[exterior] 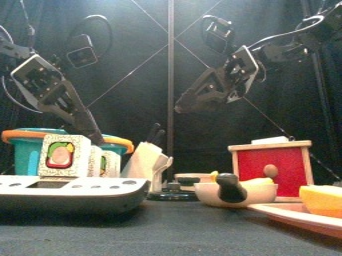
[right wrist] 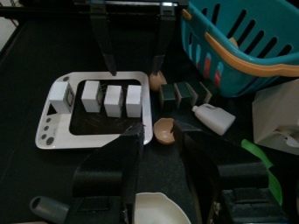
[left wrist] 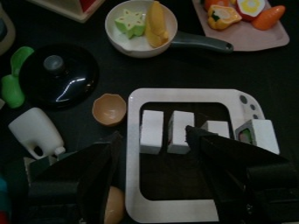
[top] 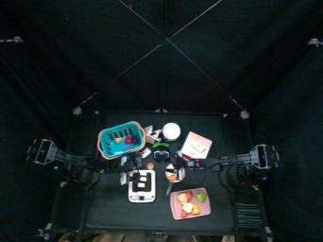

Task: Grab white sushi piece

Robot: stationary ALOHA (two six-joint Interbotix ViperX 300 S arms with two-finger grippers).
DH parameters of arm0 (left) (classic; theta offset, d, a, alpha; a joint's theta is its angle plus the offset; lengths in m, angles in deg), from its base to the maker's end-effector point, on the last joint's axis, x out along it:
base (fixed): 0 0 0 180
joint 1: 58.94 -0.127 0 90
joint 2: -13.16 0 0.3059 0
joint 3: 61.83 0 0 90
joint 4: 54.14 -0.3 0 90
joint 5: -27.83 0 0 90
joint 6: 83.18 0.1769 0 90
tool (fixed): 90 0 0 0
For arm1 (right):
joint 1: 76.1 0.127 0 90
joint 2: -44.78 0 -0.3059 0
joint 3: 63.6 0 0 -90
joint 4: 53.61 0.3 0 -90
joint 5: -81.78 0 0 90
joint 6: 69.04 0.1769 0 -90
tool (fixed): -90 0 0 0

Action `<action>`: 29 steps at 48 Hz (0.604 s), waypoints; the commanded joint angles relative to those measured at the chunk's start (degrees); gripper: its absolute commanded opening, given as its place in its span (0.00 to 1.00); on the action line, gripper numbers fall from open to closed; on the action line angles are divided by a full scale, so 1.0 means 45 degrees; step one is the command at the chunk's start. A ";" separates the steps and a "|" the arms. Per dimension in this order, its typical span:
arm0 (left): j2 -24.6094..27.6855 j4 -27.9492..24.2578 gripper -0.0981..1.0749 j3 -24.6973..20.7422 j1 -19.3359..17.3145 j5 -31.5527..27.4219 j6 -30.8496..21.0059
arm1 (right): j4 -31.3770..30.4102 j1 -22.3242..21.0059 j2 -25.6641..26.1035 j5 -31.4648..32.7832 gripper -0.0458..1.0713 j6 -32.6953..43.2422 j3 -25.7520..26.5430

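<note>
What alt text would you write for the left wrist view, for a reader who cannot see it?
The open left tool hangs over a white toy stove holding white sushi pieces in a row. Beyond the stove lie a brown half eggshell, a black pan lid, a white bottle and a pale frying pan of toy food.

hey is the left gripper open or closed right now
Open. In the left wrist view, the left gripper has its jaws spread wide above the white toy stove holding white sushi pieces.
</note>
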 commanded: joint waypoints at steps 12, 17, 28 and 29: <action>0.0918 -0.0527 0.89 -0.0508 -0.0469 0.0117 0.0020 | -0.0078 0.0020 0.0254 -0.0156 0.69 -0.0020 0.0078; 0.1113 -0.0547 0.89 -0.0527 -0.0508 0.0098 0.0020 | -0.0078 0.0020 0.0215 -0.0156 0.69 -0.0020 0.0039; 0.1426 -0.0547 0.88 -0.0566 -0.0527 0.0117 0.0020 | -0.0078 0.0020 0.0098 -0.0117 0.69 -0.0020 0.0059; 0.1445 -0.0547 0.88 -0.0566 -0.0527 0.0117 0.0020 | -0.0078 0.0020 0.0098 -0.0156 0.69 -0.0020 0.0059</action>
